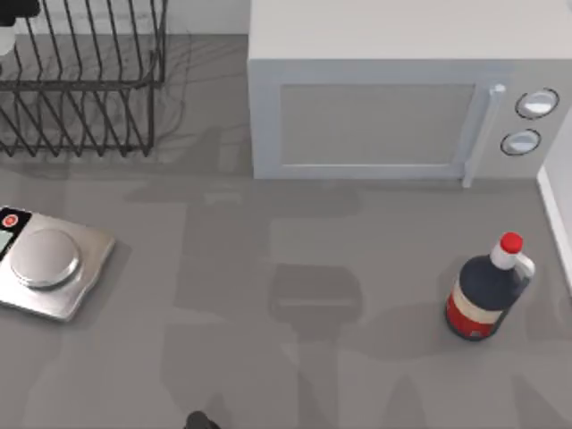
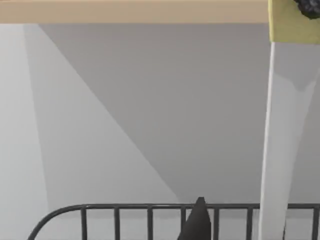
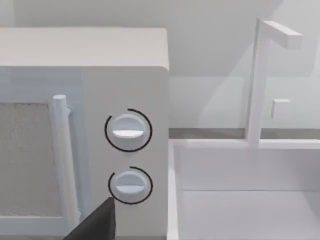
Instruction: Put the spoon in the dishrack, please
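The left gripper (image 2: 197, 222) hangs at the worktop's far left corner, just above the rim of the dishrack (image 1: 89, 82). The spoon (image 2: 280, 150) stands upright beside it, yellow knob up, over the rack. I cannot tell whether the claw clamps it. The right gripper (image 3: 97, 222) is parked, facing the microwave (image 1: 375, 116).

dishrack (image 1: 80, 80): black wire, matt | scale (image 1: 49, 264): brushed silver metal | bottle (image 1: 485, 290): glossy plastic | microwave (image 1: 393, 98): smooth matt white

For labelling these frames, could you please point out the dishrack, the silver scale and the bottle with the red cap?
dishrack (image 1: 80, 98): top view, slanted front rods.
silver scale (image 1: 43, 259): top view, round weighing plate.
bottle (image 1: 483, 290): top view, dark body above the red label.
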### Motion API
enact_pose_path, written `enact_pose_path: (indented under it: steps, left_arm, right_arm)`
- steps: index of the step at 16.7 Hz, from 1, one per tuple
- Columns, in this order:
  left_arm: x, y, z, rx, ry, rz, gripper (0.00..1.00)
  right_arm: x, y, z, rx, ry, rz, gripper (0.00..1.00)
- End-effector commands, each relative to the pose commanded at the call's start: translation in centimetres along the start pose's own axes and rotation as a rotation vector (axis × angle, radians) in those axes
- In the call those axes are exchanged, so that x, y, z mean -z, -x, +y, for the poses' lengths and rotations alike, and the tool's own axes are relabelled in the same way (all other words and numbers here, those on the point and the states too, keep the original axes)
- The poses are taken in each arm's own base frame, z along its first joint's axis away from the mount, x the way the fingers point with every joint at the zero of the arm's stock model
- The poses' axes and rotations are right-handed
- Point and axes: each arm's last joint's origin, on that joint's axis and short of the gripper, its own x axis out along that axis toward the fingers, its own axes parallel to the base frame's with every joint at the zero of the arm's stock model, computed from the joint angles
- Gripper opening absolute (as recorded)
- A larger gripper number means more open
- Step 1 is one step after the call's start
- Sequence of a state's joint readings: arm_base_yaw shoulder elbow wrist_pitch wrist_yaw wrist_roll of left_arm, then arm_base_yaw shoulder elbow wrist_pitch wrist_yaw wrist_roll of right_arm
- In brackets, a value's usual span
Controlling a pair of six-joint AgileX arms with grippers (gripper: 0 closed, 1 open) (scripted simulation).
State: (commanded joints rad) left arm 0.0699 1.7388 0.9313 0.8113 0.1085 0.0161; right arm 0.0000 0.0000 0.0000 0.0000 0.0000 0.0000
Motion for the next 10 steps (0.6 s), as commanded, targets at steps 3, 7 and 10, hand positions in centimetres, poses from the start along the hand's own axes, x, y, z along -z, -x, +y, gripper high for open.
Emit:
enact_pose_path:
  steps: [3,7,10]
  left_arm:
    - [0.64,-0.1,-0.1,0.0,0.001,0.005,0.0]
    - [0.64,-0.1,-0.1,0.0,0.001,0.005,0.15]
    - [0.64,-0.1,-0.1,0.0,0.001,0.005,0.38]
  right_arm:
    - [0.0,0.0,0.0,0.0,0.0,0.0,1.0]
    - [0.0,0.0,0.0,0.0,0.0,0.0,1.0]
    - [0.0,0.0,0.0,0.0,0.0,0.0,1.0]
